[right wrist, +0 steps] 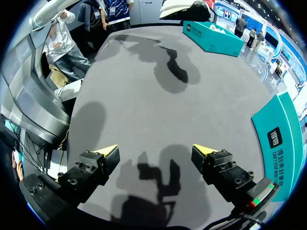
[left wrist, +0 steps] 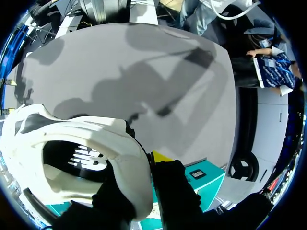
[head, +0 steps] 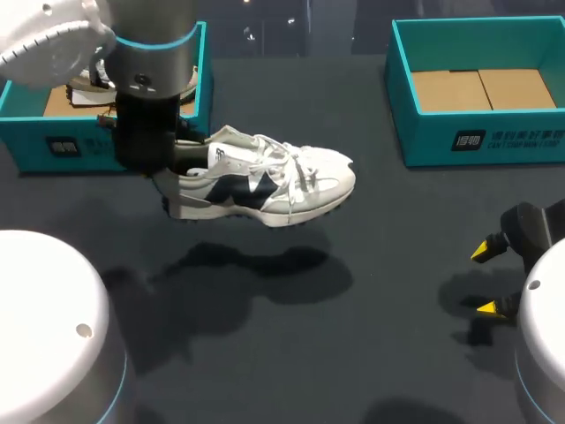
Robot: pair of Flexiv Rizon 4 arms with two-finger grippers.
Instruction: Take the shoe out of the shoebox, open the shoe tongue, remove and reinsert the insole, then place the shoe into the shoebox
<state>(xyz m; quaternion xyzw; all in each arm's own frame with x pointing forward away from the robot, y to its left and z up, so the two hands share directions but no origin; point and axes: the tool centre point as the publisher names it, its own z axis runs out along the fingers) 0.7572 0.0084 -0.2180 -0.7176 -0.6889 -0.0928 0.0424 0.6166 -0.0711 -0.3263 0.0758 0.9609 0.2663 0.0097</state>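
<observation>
White shoe (head: 265, 181) hangs clear of the counter (head: 371, 344), heel collar pinched by the left fingers (left wrist: 162, 158), likely for setting down; right fingers (right wrist: 93, 167) hover wide apart, empty

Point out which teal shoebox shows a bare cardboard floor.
The teal cardboard shoebox at the head view's right: its brown floor lies bare. The left teal shoebox, partly behind the left arm, holds a pale object.

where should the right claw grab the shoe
Probably the toe end, coming in from the robot's right. The shoe is held in the air by the left claw shut on its heel collar, toe pointing toward the open right claw, so that end is free and nearest.
</observation>
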